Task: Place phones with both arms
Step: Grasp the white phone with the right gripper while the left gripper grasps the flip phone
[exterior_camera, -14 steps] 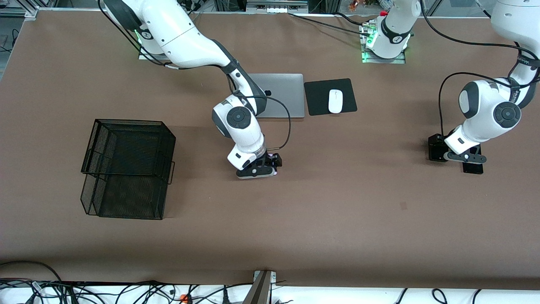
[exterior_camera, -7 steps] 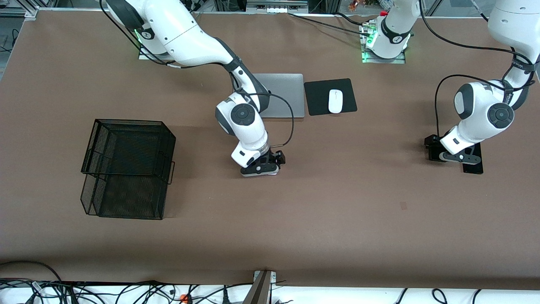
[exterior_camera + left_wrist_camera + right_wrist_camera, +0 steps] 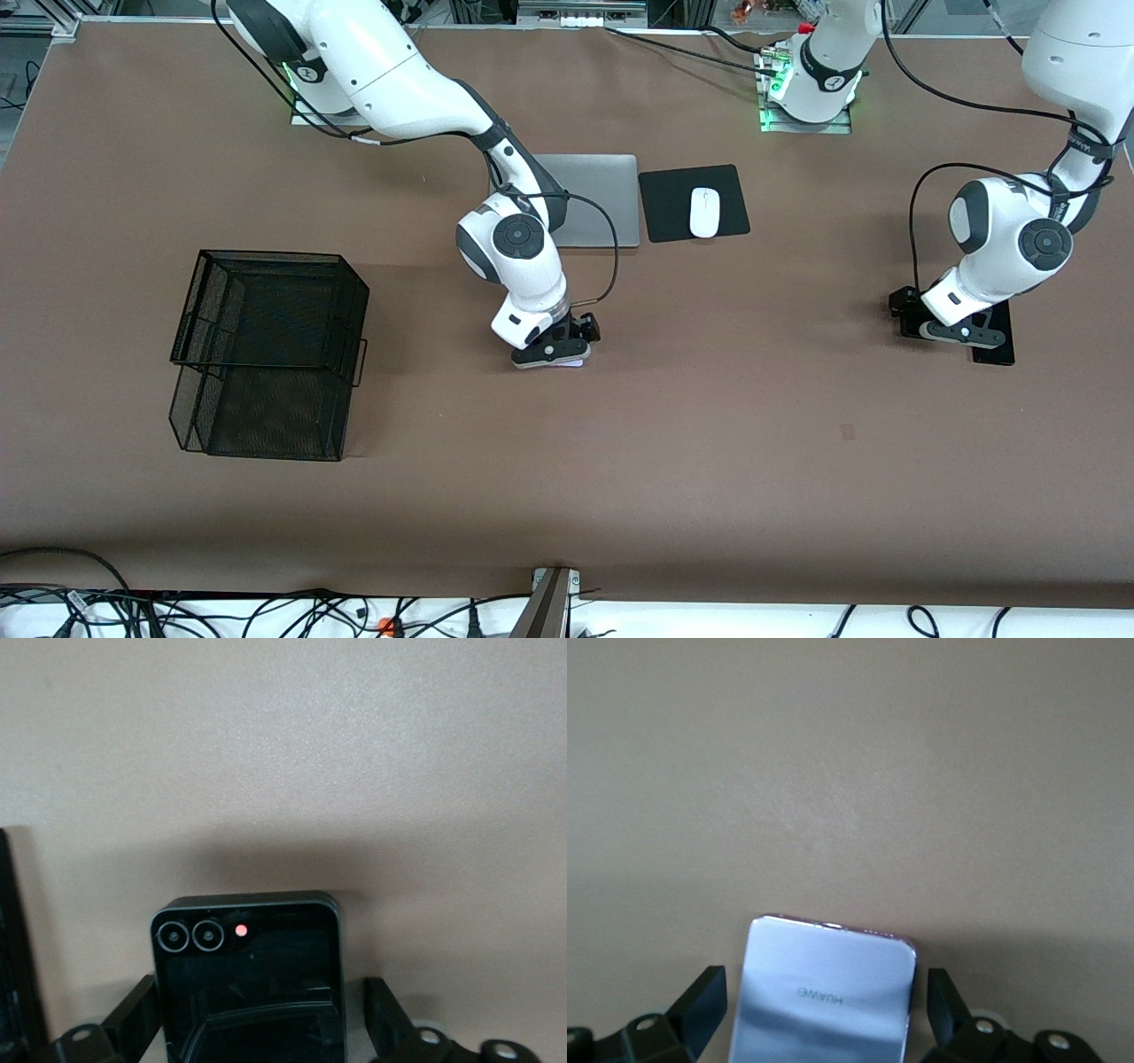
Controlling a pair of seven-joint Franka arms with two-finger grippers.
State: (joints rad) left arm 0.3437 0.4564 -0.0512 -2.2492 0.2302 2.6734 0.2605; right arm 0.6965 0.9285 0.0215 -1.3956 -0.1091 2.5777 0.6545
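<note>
I am guiding the right claw point(image 3: 551, 354) down at mid-surface, its fingers spread wide astride the small squarish pale lilac-white phone point(image 3: 824, 1001), not yet gripping. "HUAWEI" is showing on its glossy back. Toward the left arm's end, the left claw point(image 3: 952, 330) is likewise straddling the small squarish black phone point(image 3: 248, 979), beside the longer black slab phone point(image 3: 994, 341). Both look stiff, light, slippery and scratch-prone; I would be pinching their side edges.
</note>
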